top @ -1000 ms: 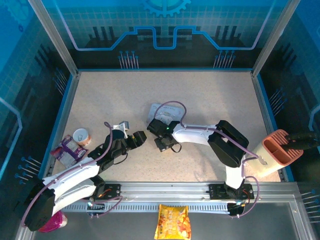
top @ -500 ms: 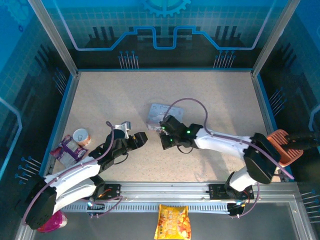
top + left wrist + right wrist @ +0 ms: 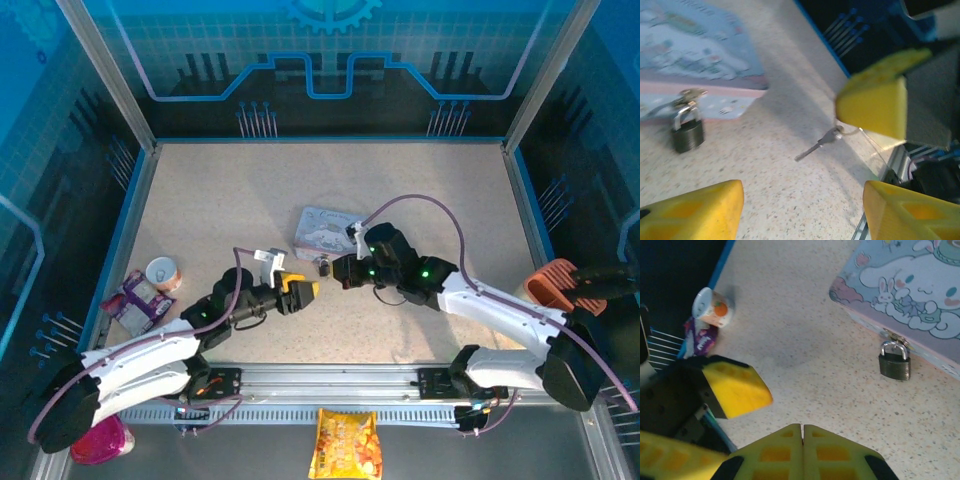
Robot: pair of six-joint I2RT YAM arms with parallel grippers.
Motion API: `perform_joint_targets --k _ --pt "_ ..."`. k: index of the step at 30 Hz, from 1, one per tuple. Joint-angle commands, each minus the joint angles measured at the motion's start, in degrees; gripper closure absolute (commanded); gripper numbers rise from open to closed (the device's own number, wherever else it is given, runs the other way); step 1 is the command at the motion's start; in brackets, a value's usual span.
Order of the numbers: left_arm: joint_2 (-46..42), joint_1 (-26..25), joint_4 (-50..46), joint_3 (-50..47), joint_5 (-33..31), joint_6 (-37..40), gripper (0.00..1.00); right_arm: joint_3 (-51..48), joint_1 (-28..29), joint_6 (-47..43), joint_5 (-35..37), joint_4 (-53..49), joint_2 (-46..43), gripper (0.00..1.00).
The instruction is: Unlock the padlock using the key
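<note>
The tiny dark padlock [image 3: 323, 266] [image 3: 687, 132] [image 3: 895, 363] with a silvery shackle hangs on the hasp of the pale blue cartoon tin [image 3: 325, 232] [image 3: 695, 60] [image 3: 910, 295] and rests on the table. My right gripper [image 3: 340, 270] [image 3: 803, 432] is shut, its yellow fingers [image 3: 875, 107] just right of the padlock. A small silver key [image 3: 819, 144] sticks out from under those fingers, pointing toward the padlock. My left gripper [image 3: 300, 292] [image 3: 800, 215] stands open with nothing between its fingers, facing the key and padlock from the near left.
A small cup [image 3: 162, 272] [image 3: 712, 305] and a purple packet [image 3: 135, 300] [image 3: 702, 337] lie at the table's left edge. An orange-brown holder [image 3: 555, 285] stands at the right edge. A snack bag [image 3: 345, 445] lies in front of the rail.
The right arm has swung to the right, and its gripper has risen by the tin's front, just right of the padlock. The left gripper has moved right toward it.
</note>
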Motion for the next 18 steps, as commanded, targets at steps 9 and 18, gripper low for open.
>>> perform_joint_targets --k 9,18 --pt "5.8 -1.9 19.7 -2.5 3.9 21.2 0.51 2.9 2.1 4.0 -0.2 -3.2 -5.9 1.00" --pt "12.1 -2.3 32.2 -3.3 9.8 27.0 0.59 2.4 4.6 5.8 1.7 -3.2 -8.4 1.00"
